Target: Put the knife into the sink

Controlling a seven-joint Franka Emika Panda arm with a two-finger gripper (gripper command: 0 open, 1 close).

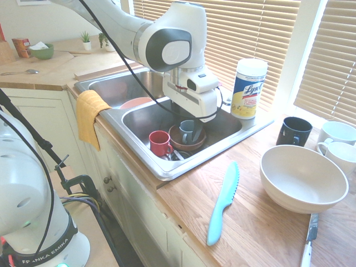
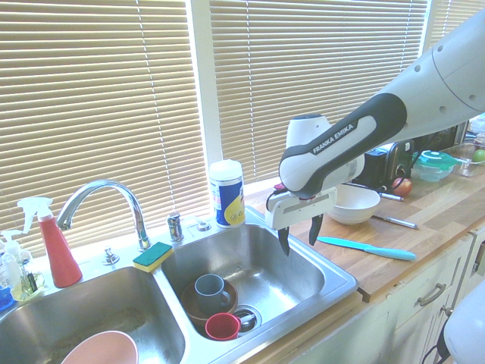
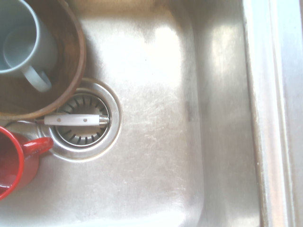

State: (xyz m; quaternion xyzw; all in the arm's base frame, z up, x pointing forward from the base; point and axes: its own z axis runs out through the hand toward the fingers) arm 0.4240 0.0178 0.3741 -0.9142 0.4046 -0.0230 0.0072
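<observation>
The light turquoise knife (image 1: 223, 203) lies flat on the wooden counter to the right of the sink (image 1: 253, 127), between the sink's rim and the white bowl (image 1: 303, 178). In the second exterior view the knife (image 2: 365, 247) rests just beyond the basin's corner. My gripper (image 2: 298, 241) hangs above the right basin of the sink (image 2: 333, 292), fingers pointing down, open, with nothing between them. It is well apart from the knife. The wrist view looks straight down on the bare steel floor of the sink (image 3: 156, 118).
In the right basin stand a red mug (image 1: 159, 143) and a grey mug in a brown bowl (image 2: 210, 290); a white-handled utensil (image 3: 75, 120) lies over the drain. A wipes canister (image 1: 248, 88) stands behind the sink. A small white-handled knife (image 1: 308, 239) and mugs sit near the white bowl.
</observation>
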